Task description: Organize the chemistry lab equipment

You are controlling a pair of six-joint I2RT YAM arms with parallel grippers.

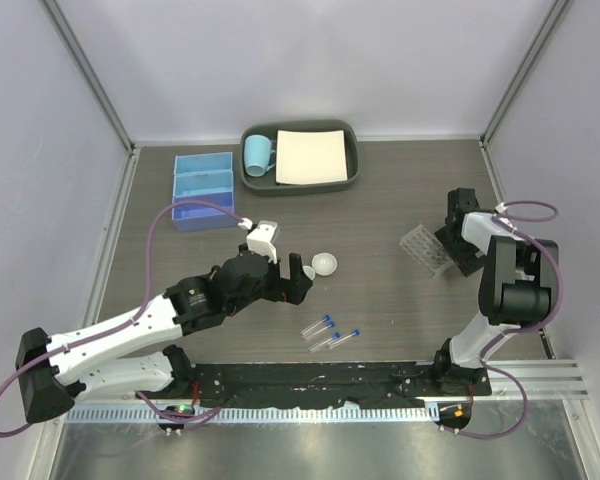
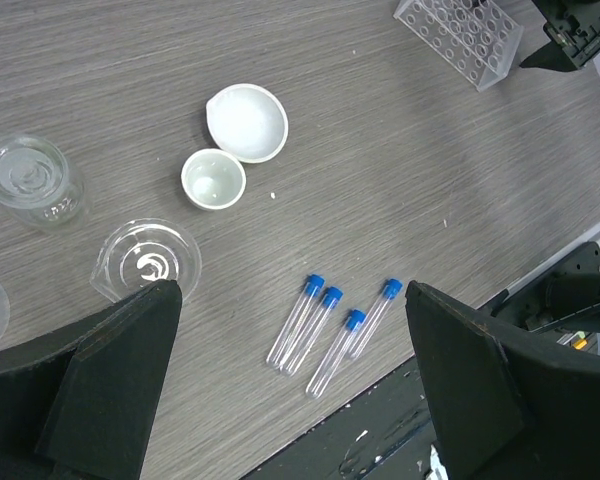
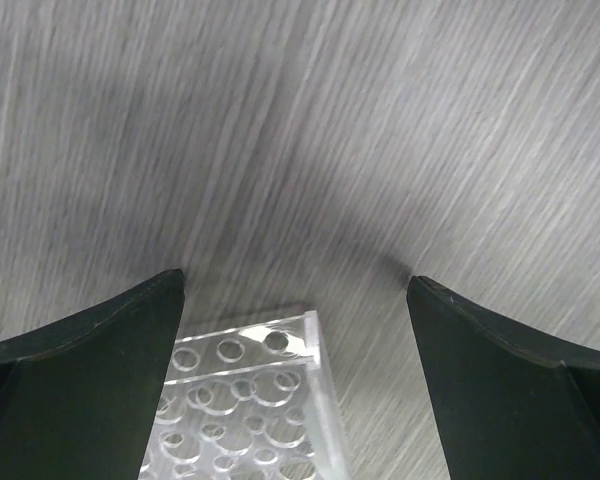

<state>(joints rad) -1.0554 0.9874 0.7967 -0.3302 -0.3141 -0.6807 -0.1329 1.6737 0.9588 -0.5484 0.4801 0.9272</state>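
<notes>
Tubes point(image 2: 311, 333): loose on near worktop point(image 2: 430, 180), not yet racked.
Rack point(image 3: 250, 400): right side, beside right end effector point(image 3: 295, 280), spread wide, gripping nothing, probably lining up a grasp.
Left end effector point(image 2: 290, 288): wide open, empty, poised above tubes and dishes point(image 2: 245, 122).

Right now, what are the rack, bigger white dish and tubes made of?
Rack: clear, glossy, likely acrylic; table grain shows through.
Dish: opaque white, smooth, soft sheen; ceramic or plastic, can't tell.
Tubes: see-through glass or plastic; caps opaque blue, probably plastic.
</notes>
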